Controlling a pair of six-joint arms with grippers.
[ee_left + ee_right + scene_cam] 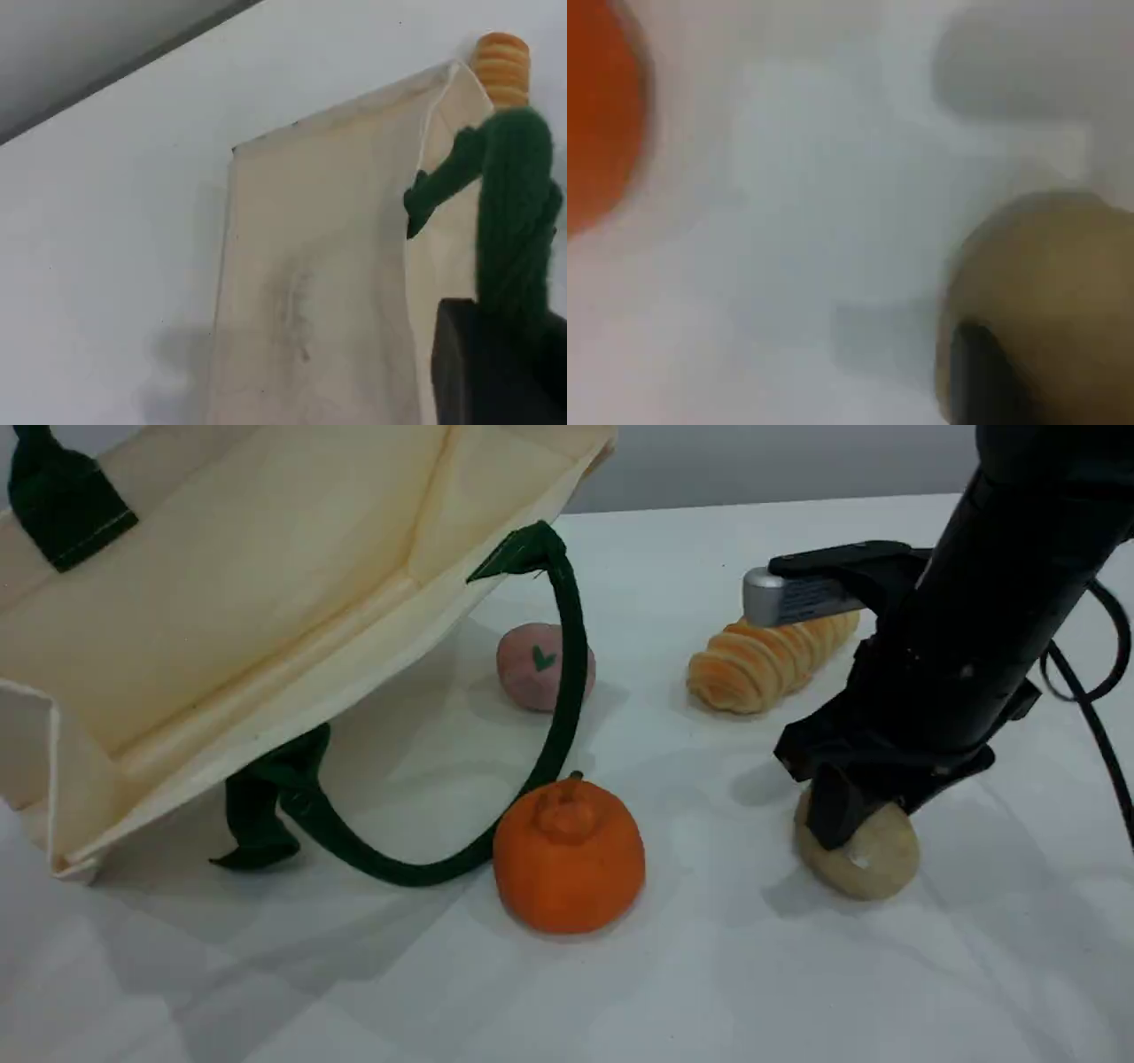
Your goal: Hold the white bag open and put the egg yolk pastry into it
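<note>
The white bag point(266, 584) at upper left is matt woven cloth with stitched seams; its rope handle point(567, 691) looks like fuzzy dark green cord. The egg yolk pastry point(873, 859) at lower right has a dull, slightly rough beige skin. The orange fruit point(569, 859) is matt and faintly grainy. The table point(709, 992) is smooth white with soft sheen

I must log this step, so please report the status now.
Left gripper shut on green handle, white bag lifted open. Right gripper down on egg yolk pastry, pastry on table. Orange fruit between pastry and bag.
</note>
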